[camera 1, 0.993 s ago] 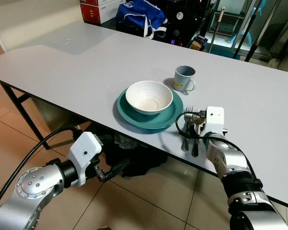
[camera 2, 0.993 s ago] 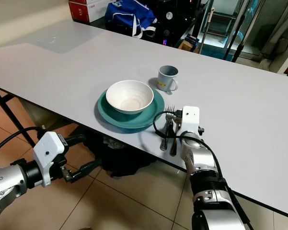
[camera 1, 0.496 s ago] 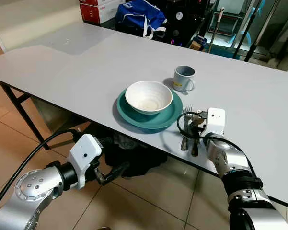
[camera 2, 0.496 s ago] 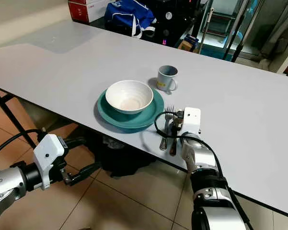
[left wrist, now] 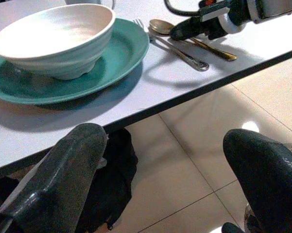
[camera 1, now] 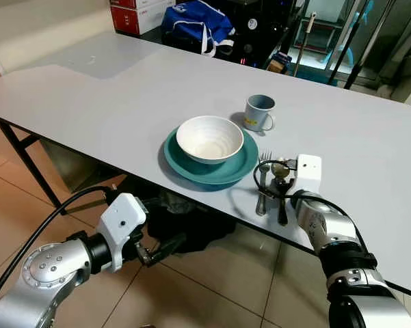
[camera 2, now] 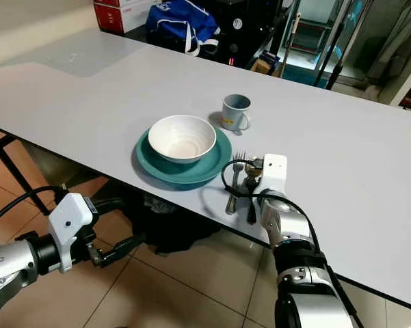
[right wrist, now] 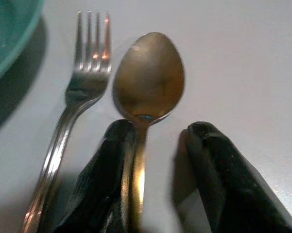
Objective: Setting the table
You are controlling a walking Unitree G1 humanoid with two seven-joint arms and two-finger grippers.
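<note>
Right gripper (right wrist: 158, 167): I have it low over the white table (camera 1: 123, 102), near the table's front edge. Its two black fingers stand apart; the spoon's neck lies against one finger (right wrist: 99, 179), and the other finger sits clear of it on the far side.
Spoon (right wrist: 146, 80): gold-toned, flat on the table, bowl just ahead of my right fingertips, handle running back under the gripper.
Fork (right wrist: 85, 77): silver, lying just beside the spoon, roughly parallel, on the side toward the plate, tines level with the spoon's bowl.
Plate (camera 1: 191, 160): teal, beyond the fork as seen from my right gripper, close to the table's front edge.
Bowl (camera 1: 210, 139): white, seated on the plate.
Mug (camera 1: 259, 113): grey-blue, farther back on the table than the plate and ahead of the right gripper, standing upright, apart from the plate.
Left gripper (left wrist: 170, 184): I have it at about table-top height, just off the table's front edge, over the tiled floor (camera 2: 191, 287), fingers spread wide, holding nothing; plate and bowl sit ahead of it.
</note>
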